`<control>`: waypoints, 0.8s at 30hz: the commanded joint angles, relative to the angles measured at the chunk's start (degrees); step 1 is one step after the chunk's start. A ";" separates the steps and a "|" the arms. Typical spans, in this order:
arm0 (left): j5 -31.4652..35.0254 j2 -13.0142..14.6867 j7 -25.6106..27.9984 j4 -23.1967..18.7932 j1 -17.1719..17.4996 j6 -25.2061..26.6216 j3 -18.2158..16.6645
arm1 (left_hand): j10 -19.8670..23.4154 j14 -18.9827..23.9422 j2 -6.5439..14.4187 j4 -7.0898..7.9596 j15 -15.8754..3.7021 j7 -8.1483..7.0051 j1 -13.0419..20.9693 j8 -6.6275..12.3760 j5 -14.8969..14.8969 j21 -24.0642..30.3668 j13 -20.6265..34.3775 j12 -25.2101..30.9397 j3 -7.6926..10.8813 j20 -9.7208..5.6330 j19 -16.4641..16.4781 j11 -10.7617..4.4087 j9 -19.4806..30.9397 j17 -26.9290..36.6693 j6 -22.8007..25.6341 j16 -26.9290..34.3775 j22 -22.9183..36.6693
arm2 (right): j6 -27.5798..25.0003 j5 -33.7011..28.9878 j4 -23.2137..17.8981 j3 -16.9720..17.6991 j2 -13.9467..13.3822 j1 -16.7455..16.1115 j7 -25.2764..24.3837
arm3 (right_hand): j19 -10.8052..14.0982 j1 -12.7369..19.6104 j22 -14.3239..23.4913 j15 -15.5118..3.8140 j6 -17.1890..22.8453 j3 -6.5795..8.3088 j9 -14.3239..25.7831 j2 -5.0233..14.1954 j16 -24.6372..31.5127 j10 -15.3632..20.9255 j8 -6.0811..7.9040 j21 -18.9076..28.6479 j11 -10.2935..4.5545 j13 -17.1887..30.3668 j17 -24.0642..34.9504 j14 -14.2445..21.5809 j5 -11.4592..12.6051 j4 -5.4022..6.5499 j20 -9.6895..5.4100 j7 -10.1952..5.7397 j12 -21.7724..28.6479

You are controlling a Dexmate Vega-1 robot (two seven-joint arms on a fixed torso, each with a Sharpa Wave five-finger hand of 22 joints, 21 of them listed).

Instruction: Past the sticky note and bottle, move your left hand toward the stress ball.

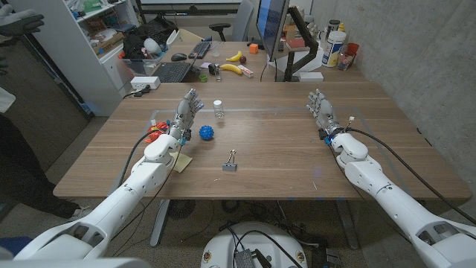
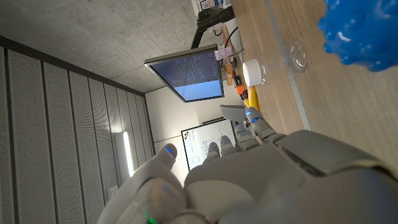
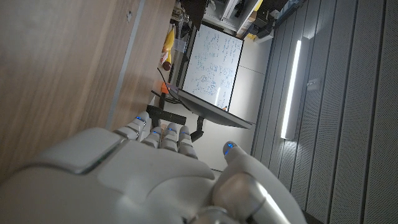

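Observation:
A blue spiky stress ball [image 1: 206,133] lies on the wooden table [image 1: 275,160], a little to the right of my left hand [image 1: 187,112]. That hand is open, fingers stretched away from me, holding nothing. A small clear bottle with a white cap [image 1: 219,109] stands just beyond the ball. A yellow sticky note [image 1: 181,161] lies under my left forearm. In the left wrist view the ball [image 2: 364,31] and the bottle [image 2: 256,72] lie past my left hand [image 2: 261,180]. My right hand [image 1: 322,109] is open at the table's right side, seen close in the right wrist view [image 3: 155,180].
A black binder clip [image 1: 230,163] lies at the table's middle front. Red and orange small items [image 1: 154,132] sit to the left of my left arm. A desk behind holds keyboards, bananas [image 1: 232,68] and a monitor [image 1: 271,26]. A person stands at the picture's left edge [image 1: 18,160].

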 commanded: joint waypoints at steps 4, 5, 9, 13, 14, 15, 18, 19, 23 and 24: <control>4.69 -3.79 -2.80 0.41 0.72 2.76 -5.17 | -0.50 -1.50 4.34 0.11 1.61 -0.63 -0.33 0.45 0.33 -0.23 0.31 0.37 0.27 2.41 -1.04 2.62 0.35 0.39 -0.08 -0.09 0.48 | -3.43 -7.87 0.27 8.29 6.85 -1.30 4.72 | -0.45 -0.14 0.12 -0.56 0.21 0.41 0.08 5.73 0.34 -0.24 0.36 0.26 -0.32 0.13 0.16 -0.52 0.34 -0.06 0.10 -0.61 0.23; 4.94 -4.03 -2.97 0.50 0.73 2.76 -5.45 | -0.38 -1.54 4.36 0.15 2.17 -0.56 -0.42 0.61 0.33 -0.29 0.32 0.45 0.24 3.48 -1.07 3.04 0.37 0.44 0.38 -0.09 0.53 | -3.64 -8.37 0.25 8.81 7.29 -1.36 5.03 | -0.45 -0.15 0.12 -0.51 0.25 0.42 0.08 5.73 0.34 -0.24 0.37 0.26 -0.32 0.13 0.16 -0.53 0.34 -0.06 0.13 -0.71 0.23; 6.26 -4.74 -3.37 0.73 0.77 2.47 -6.35 | -0.06 -0.81 4.38 0.14 3.16 -0.42 -0.49 0.92 0.37 -0.31 0.36 0.62 0.24 4.30 -0.83 3.40 0.40 0.51 1.40 0.20 0.58 | -4.41 -10.25 0.16 10.68 8.95 -1.57 6.12 | -0.41 -0.16 0.12 -0.49 0.32 0.43 0.08 5.72 0.37 -0.24 0.39 0.23 -0.21 0.13 0.16 -0.45 0.32 -0.06 0.19 -0.82 0.20; 7.99 -5.18 -3.27 0.56 0.90 1.61 -7.06 | 0.12 -0.68 4.36 0.11 3.28 -0.64 -0.49 0.91 0.38 -0.33 0.36 0.69 0.25 4.56 -0.75 3.40 0.40 0.52 1.50 0.23 0.59 | -5.02 -11.93 0.23 12.22 10.43 -1.65 7.11 | -0.41 -0.18 0.13 -0.26 0.35 0.43 0.08 5.71 0.41 -0.25 0.39 0.20 -0.20 0.13 0.16 -0.34 0.31 -0.06 0.34 -0.89 0.17; 8.44 -5.24 -3.22 0.45 0.94 1.36 -7.22 | 0.16 -0.65 4.35 0.10 3.34 -0.67 -0.49 0.91 0.39 -0.34 0.36 0.71 0.25 4.54 -0.75 3.39 0.40 0.52 1.52 0.24 0.59 | -5.14 -12.31 0.28 12.56 10.78 -1.65 7.35 | -0.40 -0.18 0.13 -0.23 0.34 0.43 0.08 5.71 0.40 -0.26 0.38 0.19 -0.25 0.13 0.16 -0.34 0.30 -0.06 0.34 -0.88 0.16; 8.82 -5.30 -3.18 0.32 0.99 1.21 -7.38 | 0.23 -0.65 4.34 0.08 3.39 -0.70 -0.48 0.92 0.39 -0.34 0.36 0.73 0.26 4.65 -0.71 3.40 0.40 0.52 1.57 0.24 0.60 | -5.24 -12.68 0.36 12.88 11.13 -1.64 7.58 | -0.39 -0.18 0.13 -0.23 0.34 0.44 0.08 5.71 0.40 -0.25 0.39 0.19 -0.21 0.13 0.16 -0.34 0.30 -0.05 0.33 -0.88 0.16; 9.64 -5.49 -3.30 0.01 1.12 0.87 -7.84 | 0.28 -0.49 4.31 0.04 3.41 -0.80 -0.45 0.93 0.41 -0.38 0.37 0.74 0.27 4.81 -0.71 3.41 0.40 0.53 1.68 0.28 0.60 | -5.50 -13.72 0.54 13.79 12.07 -1.60 8.19 | -0.41 -0.19 0.13 -0.25 0.38 0.45 0.08 5.73 0.41 -0.24 0.39 0.16 -0.27 0.13 0.16 -0.32 0.30 -0.05 0.37 -0.91 0.15; 9.92 -5.61 -3.24 -0.01 1.14 0.72 -7.97 | 0.44 -0.44 4.30 0.03 3.33 -0.84 -0.44 0.94 0.41 -0.38 0.37 0.80 0.28 4.79 -0.67 3.40 0.41 0.53 1.75 0.29 0.60 | -5.59 -13.99 0.62 14.07 12.35 -1.56 8.46 | -0.38 -0.19 0.13 -0.12 0.39 0.45 0.08 5.72 0.39 -0.23 0.39 0.16 -0.27 0.13 0.16 -0.34 0.29 -0.06 0.38 -0.91 0.15; 10.81 -5.89 -3.04 -0.46 1.38 0.58 -8.50 | 0.95 -0.27 4.25 -0.06 3.38 -0.82 -0.36 0.99 0.44 -0.39 0.37 0.97 0.32 4.87 -0.50 3.62 0.41 0.52 2.02 0.32 0.60 | -5.84 -15.14 0.80 15.09 13.36 -1.46 9.19 | -0.42 -0.21 0.13 0.35 0.40 0.45 0.08 5.70 0.42 -0.25 0.39 0.11 -0.23 0.13 0.16 -0.27 0.28 -0.05 0.49 -0.92 0.12; 10.98 -5.98 -2.99 -0.56 1.42 0.56 -8.62 | 1.03 -0.19 4.23 -0.08 3.40 -0.79 -0.34 1.04 0.45 -0.39 0.37 0.98 0.33 4.90 -0.43 3.58 0.41 0.52 2.19 0.35 0.59 | -5.87 -15.44 0.85 15.31 13.57 -1.43 9.33 | -0.42 -0.21 0.13 0.36 0.41 0.45 0.08 5.70 0.43 -0.27 0.39 0.10 -0.25 0.13 0.17 -0.25 0.27 -0.05 0.51 -0.93 0.11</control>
